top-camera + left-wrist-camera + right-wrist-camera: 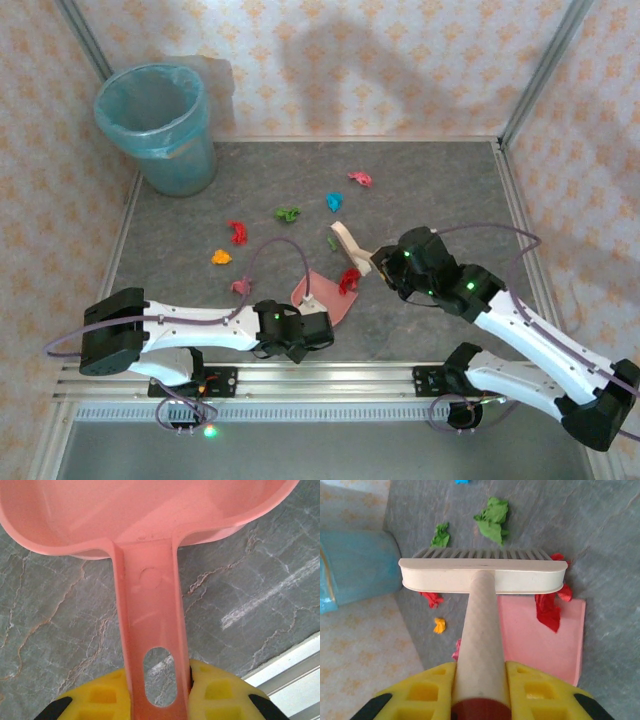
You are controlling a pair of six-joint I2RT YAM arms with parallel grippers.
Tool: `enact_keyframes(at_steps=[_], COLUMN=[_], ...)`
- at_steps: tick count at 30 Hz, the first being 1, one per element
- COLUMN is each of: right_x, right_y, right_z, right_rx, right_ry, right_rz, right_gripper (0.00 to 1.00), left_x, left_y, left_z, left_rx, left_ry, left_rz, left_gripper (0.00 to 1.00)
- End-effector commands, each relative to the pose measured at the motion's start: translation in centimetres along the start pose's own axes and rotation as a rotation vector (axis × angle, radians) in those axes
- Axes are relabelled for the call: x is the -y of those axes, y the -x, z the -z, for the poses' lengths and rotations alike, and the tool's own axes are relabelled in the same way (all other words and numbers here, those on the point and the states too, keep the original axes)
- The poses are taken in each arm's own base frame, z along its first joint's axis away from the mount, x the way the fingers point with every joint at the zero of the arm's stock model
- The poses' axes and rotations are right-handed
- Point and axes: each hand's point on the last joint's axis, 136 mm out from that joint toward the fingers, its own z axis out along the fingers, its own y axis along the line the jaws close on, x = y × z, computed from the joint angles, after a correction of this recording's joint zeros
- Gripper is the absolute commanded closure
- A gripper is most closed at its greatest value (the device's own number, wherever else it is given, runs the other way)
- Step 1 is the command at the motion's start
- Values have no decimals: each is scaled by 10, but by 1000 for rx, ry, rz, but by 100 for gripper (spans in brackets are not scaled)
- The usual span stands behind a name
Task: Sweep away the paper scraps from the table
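Looking from above, paper scraps (288, 213) dot the table (450, 190), one red scrap (349, 280) at the lip of the pink dustpan (322, 297). Left wrist: the left gripper (159, 692) pinches the dustpan handle. Right wrist: the right gripper (481, 692) clamps the brush (482, 575); green wads (492, 517) lie seemingly just beyond its bristles.

Bin (155, 125): we find it at the far left corner of the surface (440, 200).
Dustpan (322, 296): near the front middle of the surface, its handle clamped in the left gripper (160, 700).
Brush (350, 243): its head is just behind the dustpan, and its handle is clamped in the right gripper (480, 700) to its right.
Paper scraps (288, 213): we see most scattered behind and left of the dustpan, between it and the bin.
Nearest scrap (547, 610): on the dustpan's open edge, under the right end of the brush head.
Farthest scrap (360, 179): behind the brush, towards the back wall.
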Motion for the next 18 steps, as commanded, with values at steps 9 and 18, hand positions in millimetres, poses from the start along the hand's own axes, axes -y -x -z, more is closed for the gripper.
enact_keyframes(at_steps=[9, 18], right_x=[-16, -23], right_y=[32, 54], right_z=[49, 56], right_rx=[203, 325], right_ry=[86, -52], right_rz=[11, 517], right_gripper=[100, 100], left_x=[-9, -9], left_y=[3, 13], left_z=[-9, -5], left_rx=[26, 70], left_ry=[65, 65], left_rz=[-1, -5], left_gripper=[100, 100])
